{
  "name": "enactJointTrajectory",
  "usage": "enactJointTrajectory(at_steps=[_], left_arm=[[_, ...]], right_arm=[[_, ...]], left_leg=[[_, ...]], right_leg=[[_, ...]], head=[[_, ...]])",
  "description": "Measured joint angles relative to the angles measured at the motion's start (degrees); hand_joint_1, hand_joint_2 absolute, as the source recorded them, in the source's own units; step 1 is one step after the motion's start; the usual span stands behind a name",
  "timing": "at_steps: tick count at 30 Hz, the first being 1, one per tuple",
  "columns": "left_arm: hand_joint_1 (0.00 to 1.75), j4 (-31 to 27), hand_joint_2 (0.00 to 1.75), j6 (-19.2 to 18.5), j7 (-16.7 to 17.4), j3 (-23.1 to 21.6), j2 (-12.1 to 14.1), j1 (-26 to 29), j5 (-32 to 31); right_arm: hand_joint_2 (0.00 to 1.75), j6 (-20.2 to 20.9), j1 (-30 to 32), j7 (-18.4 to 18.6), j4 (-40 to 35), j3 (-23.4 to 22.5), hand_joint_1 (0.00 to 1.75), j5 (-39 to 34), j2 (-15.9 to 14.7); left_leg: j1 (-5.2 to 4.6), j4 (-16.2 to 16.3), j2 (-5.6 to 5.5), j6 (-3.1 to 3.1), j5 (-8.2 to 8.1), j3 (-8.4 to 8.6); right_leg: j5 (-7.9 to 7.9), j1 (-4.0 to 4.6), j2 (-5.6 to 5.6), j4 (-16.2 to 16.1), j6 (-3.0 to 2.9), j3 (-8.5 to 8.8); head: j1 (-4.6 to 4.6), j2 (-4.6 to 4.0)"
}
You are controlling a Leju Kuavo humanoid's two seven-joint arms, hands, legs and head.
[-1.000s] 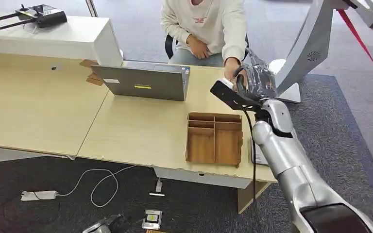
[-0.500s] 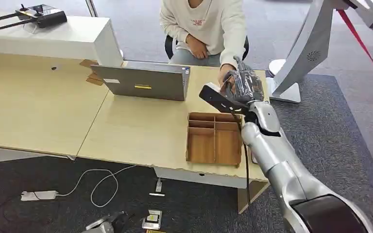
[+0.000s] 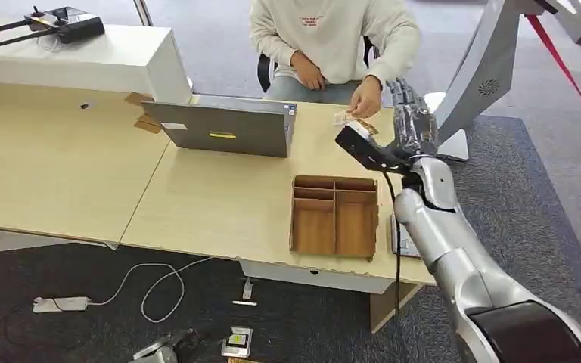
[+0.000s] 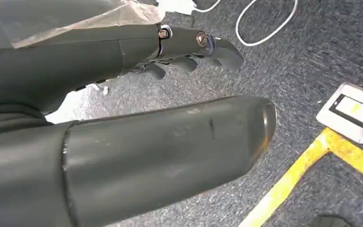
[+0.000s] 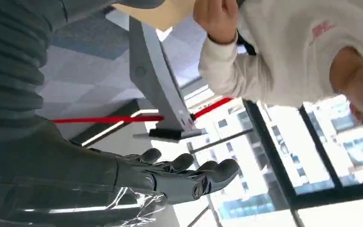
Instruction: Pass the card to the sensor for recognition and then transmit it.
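Person's hand (image 3: 365, 99) pinches thin flat card (image 3: 342, 117); right hand (image 3: 412, 121) spread empty.

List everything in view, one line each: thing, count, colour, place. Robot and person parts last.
desk: one, light wood, across the middle.
laptop: one, grey, open on the desk.
wooden tray: one, brown, compartmented, near desk edge.
card: one, pale, in the person's hand.
white counter: one, far left.
black device: one, with antennas, on the counter.
power strip: one, white, on the floor.
person's hand: one, holds the card.
right hand: one, dark, fingers spread beside the card.
left hand: one, dark, above carpet.
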Motion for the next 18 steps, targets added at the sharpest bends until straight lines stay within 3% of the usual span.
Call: enactJointTrajectory(at_steps=[8, 18], left_arm=[[0.00, 0.02, 0.00, 2.06, -0.57, 0.07, 0.79, 2.01, 2.08], [0.00, 0.02, 0.00, 4.57, -0.85, 1.38, 1.79, 4.77, 5.58]], right_arm=[[1.75, -5.78, -1.20, -1.09, -1.55, -5.56, 0.00, -3.41, -7.48], [1.75, -7.39, 4.31, 1.36, -0.70, -15.22, 0.00, -8.24, -20.40]], left_leg=[[-0.05, 0.03, 0.00, 0.01, -0.01, 0.02], [-0.05, 0.04, -0.06, 0.06, -0.07, 0.00]], right_leg=[[0.01, -0.11, 0.00, -0.02, 0.01, -0.01], [0.00, -0.17, 0.00, -0.07, 0.02, -0.05]], head=[[-0.02, 0.00], [-0.04, 0.00]])
